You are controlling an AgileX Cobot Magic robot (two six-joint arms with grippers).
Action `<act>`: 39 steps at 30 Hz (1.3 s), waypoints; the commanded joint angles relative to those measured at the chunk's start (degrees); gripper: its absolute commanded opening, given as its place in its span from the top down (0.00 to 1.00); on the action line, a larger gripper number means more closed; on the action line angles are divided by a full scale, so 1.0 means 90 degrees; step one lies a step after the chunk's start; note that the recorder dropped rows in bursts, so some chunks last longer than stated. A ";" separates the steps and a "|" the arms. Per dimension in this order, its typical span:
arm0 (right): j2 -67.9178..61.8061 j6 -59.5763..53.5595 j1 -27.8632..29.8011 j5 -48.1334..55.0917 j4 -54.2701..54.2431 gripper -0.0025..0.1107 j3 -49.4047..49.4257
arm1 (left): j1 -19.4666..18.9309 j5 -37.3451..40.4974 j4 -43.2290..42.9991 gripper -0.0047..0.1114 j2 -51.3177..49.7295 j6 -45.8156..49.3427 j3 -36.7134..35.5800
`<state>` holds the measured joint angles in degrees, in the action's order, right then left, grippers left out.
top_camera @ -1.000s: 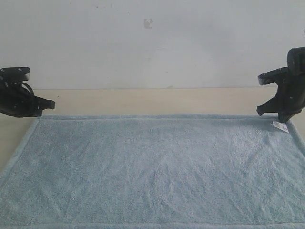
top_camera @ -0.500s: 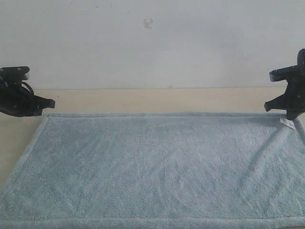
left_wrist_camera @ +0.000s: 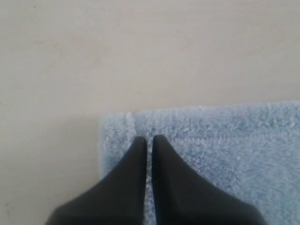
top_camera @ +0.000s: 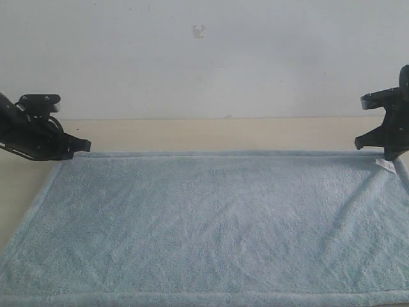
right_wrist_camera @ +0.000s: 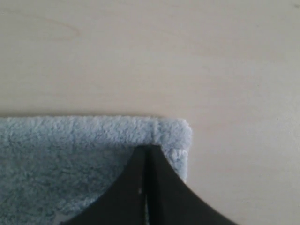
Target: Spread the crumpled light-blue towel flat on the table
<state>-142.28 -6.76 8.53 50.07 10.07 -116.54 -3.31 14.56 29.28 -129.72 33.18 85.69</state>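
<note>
The light-blue towel [top_camera: 211,224] lies spread over the beige table [top_camera: 211,134], with faint folds running up to its far right corner. At the far left corner, my left gripper [top_camera: 85,148] sits low on the cloth. Its fingers [left_wrist_camera: 138,154] stand a narrow slit apart on the towel [left_wrist_camera: 225,145], just inside the hem. My right gripper [top_camera: 390,155] is shut on the far right corner, next to the white label [top_camera: 385,164]. In the right wrist view the fingertips [right_wrist_camera: 157,157] meet on the towel's [right_wrist_camera: 70,154] hemmed corner.
A white wall [top_camera: 204,57] rises right behind the table's far edge. A strip of bare table [top_camera: 25,185] shows left of the towel, and more bare table [right_wrist_camera: 234,93] lies beyond the right corner. The towel's near hem runs along the exterior view's lower edge.
The right gripper moved right, stretching the towel, then held still. In the last half second the left gripper shifted right and slightly down onto the far left corner.
</note>
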 commanded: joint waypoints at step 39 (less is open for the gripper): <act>0.1725 -0.0686 0.0073 0.0015 -0.1119 0.98 0.1228 | -0.0392 0.0451 0.0202 0.92 0.1704 -0.0054 -0.0668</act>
<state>-130.58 -12.53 8.93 51.46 0.38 -109.80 -7.27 17.48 30.05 -117.21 33.07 82.52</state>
